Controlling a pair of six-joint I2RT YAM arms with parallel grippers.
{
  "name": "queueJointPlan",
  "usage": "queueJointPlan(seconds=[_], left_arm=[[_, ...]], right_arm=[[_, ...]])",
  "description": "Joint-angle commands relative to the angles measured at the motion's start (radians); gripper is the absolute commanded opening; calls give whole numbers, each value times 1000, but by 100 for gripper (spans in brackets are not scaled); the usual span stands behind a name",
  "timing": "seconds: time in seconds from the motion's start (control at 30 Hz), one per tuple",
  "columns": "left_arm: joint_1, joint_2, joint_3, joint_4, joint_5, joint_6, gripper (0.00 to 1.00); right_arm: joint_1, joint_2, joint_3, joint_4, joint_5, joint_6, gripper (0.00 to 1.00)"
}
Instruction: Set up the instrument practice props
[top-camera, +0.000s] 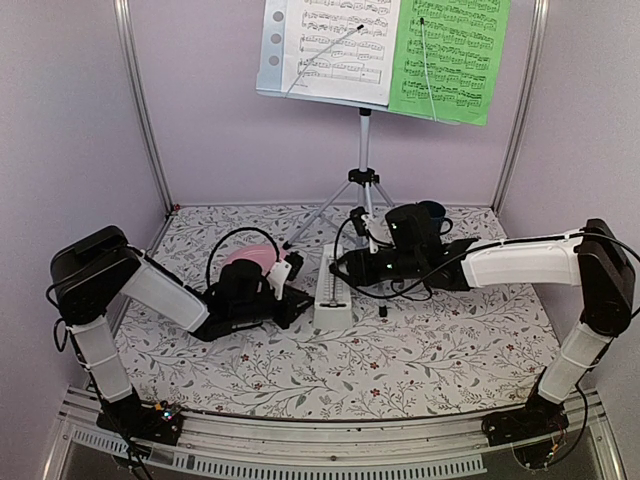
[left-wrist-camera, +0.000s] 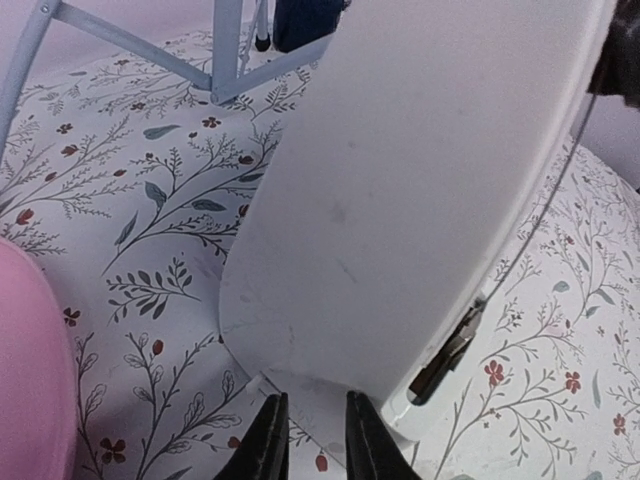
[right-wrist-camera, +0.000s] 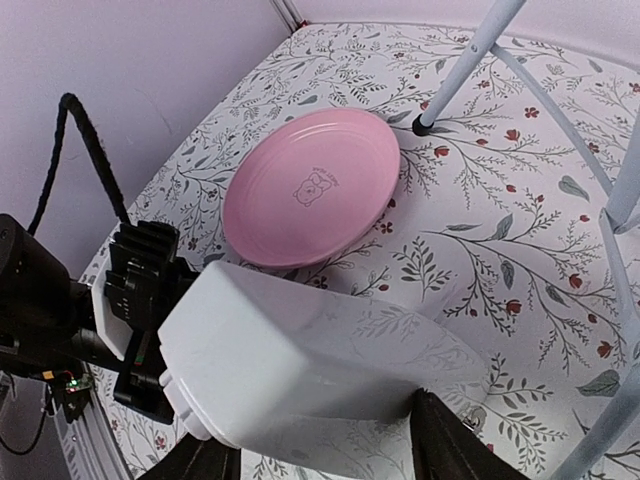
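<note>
The white pyramid-shaped metronome (top-camera: 332, 295) is at mid-table between both grippers. My left gripper (top-camera: 298, 292) meets its base from the left. In the left wrist view its narrowly spaced fingers (left-wrist-camera: 315, 440) are partly open beside the metronome's base. My right gripper (top-camera: 345, 268) comes in from the right. Its wide-set fingers (right-wrist-camera: 325, 430) lie against both sides of the metronome (right-wrist-camera: 300, 370). The music stand (top-camera: 363, 150) is at the back on its tripod, holding a white sheet (top-camera: 335, 45) and a green sheet (top-camera: 450, 55).
A pink plate (top-camera: 250, 255) lies just behind my left gripper and shows in the right wrist view (right-wrist-camera: 310, 185). A dark blue mug (top-camera: 432, 212) stands behind my right wrist. Tripod legs (right-wrist-camera: 470, 60) spread over the floral cloth at the back. Purple walls enclose three sides.
</note>
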Motion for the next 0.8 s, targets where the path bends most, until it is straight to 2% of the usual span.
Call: queueJointPlan(seconds=[0.0, 0.17, 0.33, 0.4, 0.77], left_arm=[[-14, 13, 21, 27, 17, -5, 21], [-14, 14, 26, 22, 18, -2, 21], [-14, 17, 29, 18, 17, 0, 21], [-15, 19, 30, 20, 17, -2, 21], [-15, 16, 33, 17, 8, -4, 24]], right_arm=[[1, -21, -26, -13, 48, -11, 53], [0, -44, -38, -14, 47, -28, 49], [0, -61, -61, 5, 4, -43, 71], [1, -59, -62, 13, -14, -42, 76], [13, -41, -36, 39, 10, 5, 85]])
